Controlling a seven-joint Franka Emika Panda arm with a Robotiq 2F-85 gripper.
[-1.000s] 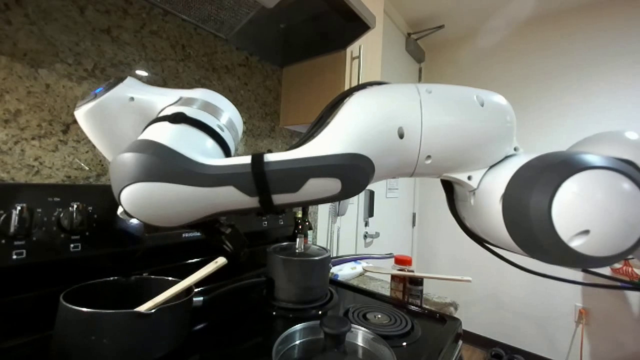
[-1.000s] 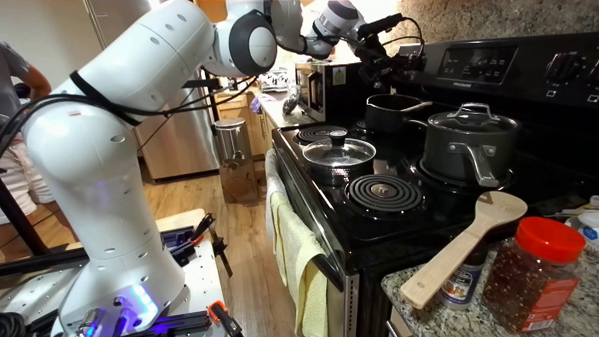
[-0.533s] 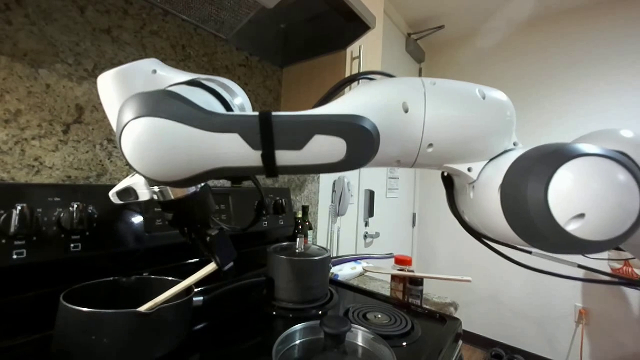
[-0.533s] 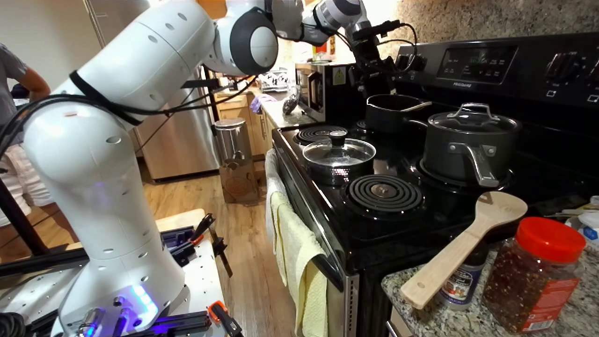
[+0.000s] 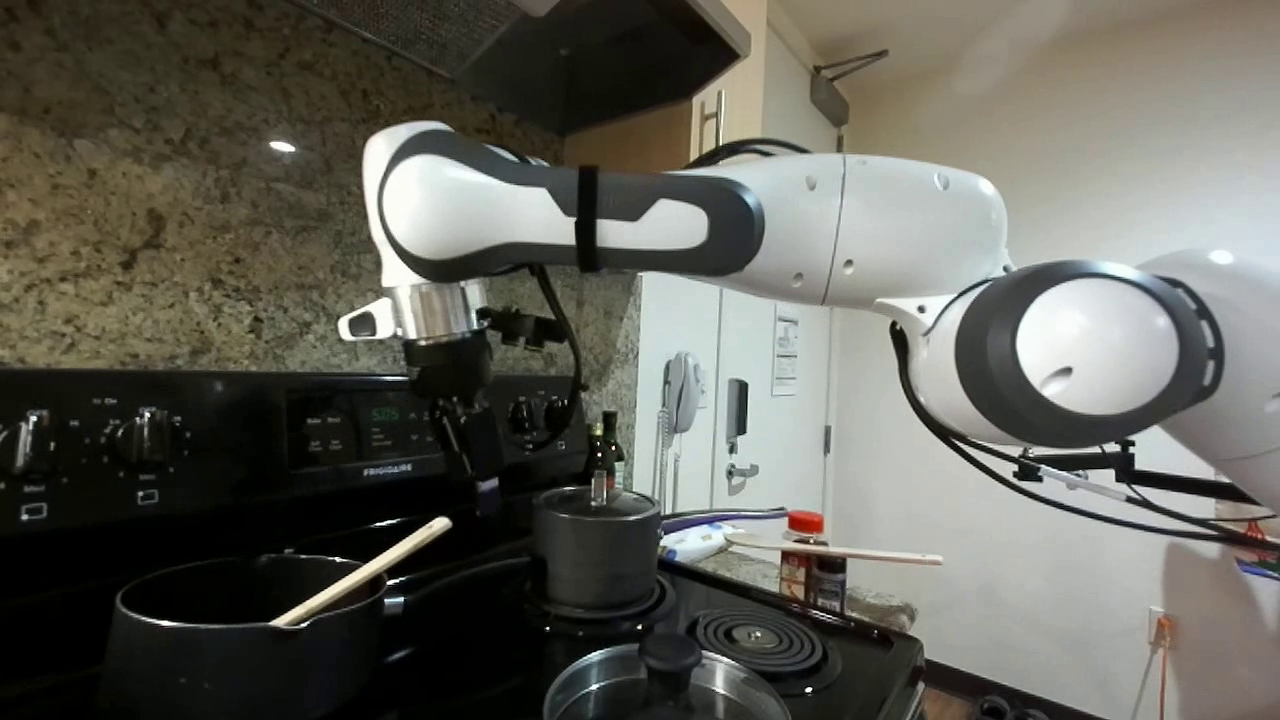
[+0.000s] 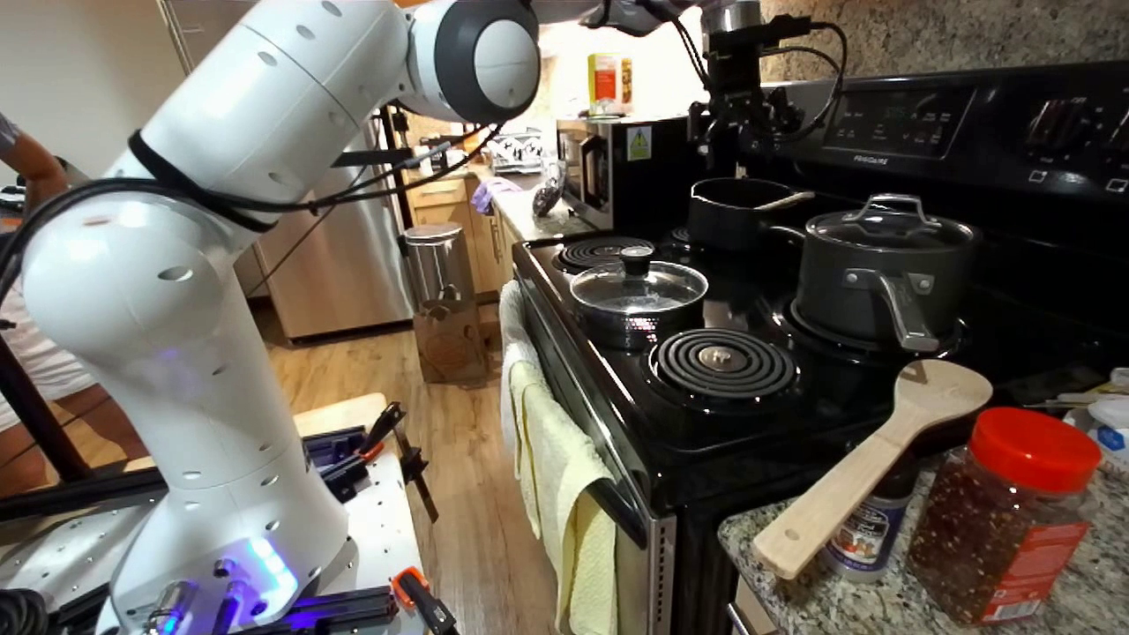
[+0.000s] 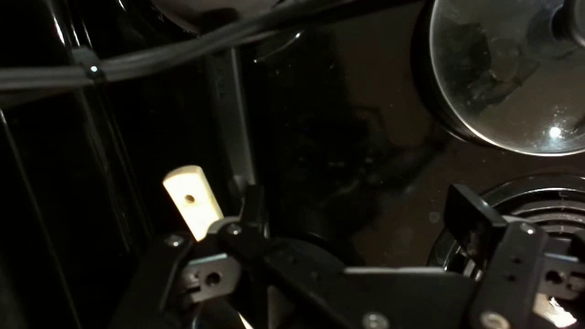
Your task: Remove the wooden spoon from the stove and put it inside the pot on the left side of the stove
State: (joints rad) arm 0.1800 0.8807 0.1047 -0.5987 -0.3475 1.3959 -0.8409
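Gap between parted fingers (image 7: 477, 210), free room above a front burner (image 6: 723, 365), wooden spoon (image 5: 365, 574) jutting from the black pot (image 5: 240, 665), lidded saucepan (image 5: 597, 552) nearby

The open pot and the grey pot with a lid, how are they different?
The open pot has no lid; the grey pot wears a glass lid. The open pot has a spoon poking out; the grey pot has none showing. The open pot has a dark handle, the grey pot a silvery handle. Both are round and sit at the back of the stove.
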